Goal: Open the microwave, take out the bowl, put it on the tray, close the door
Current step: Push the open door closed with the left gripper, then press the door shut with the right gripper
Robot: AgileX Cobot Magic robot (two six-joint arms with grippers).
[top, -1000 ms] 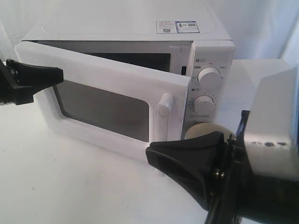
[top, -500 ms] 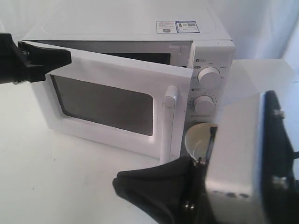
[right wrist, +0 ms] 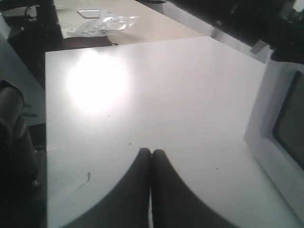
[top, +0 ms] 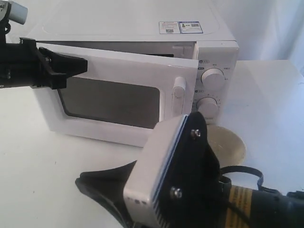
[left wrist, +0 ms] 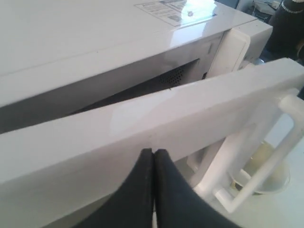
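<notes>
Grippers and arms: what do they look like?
Left gripper and right gripper: matte black, tapering to thin tips. Right arm: black, with a tan band, a looped black cable and a silver-white box with a black screwed side plate.

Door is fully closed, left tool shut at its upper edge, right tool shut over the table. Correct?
No: the door is ajar, not closed; the left wrist view shows a dark gap between it and the microwave. The rest holds: left tool shut at its upper edge, right tool shut over the table.
</notes>
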